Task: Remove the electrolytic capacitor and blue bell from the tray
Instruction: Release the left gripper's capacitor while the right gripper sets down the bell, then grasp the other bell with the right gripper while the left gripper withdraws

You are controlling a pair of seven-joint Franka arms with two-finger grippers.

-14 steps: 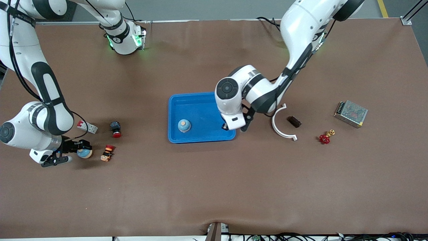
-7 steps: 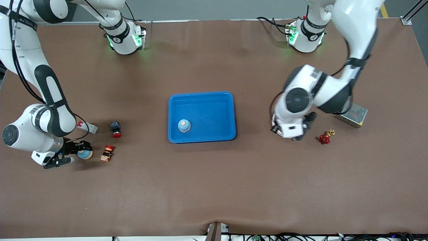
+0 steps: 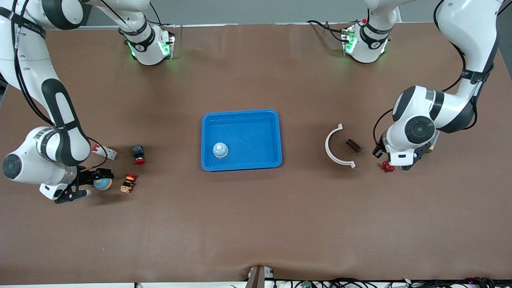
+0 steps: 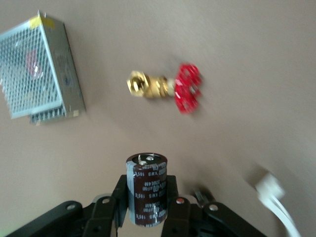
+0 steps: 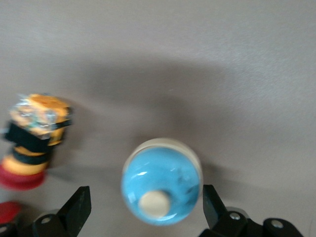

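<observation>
A brown-covered desk point(image 3: 256, 224) is seen in the front view, with the shallow bright-blue plastic tray point(image 3: 241, 114) at its middle; one small blue domed bell point(image 3: 220, 150) sits in the tray.

In the left wrist view, the left end effector point(image 4: 148, 207) is clamped on a dark cylindrical electrolytic capacitor point(image 4: 146, 188) over bare desk near a red-handled brass valve point(image 4: 168, 89). It should be lowered upright before release.

In the right wrist view, the right end effector point(image 5: 143, 207) stands open around a second blue bell point(image 5: 161, 181) resting on the desk, to be cleared by a straight lift.
</observation>
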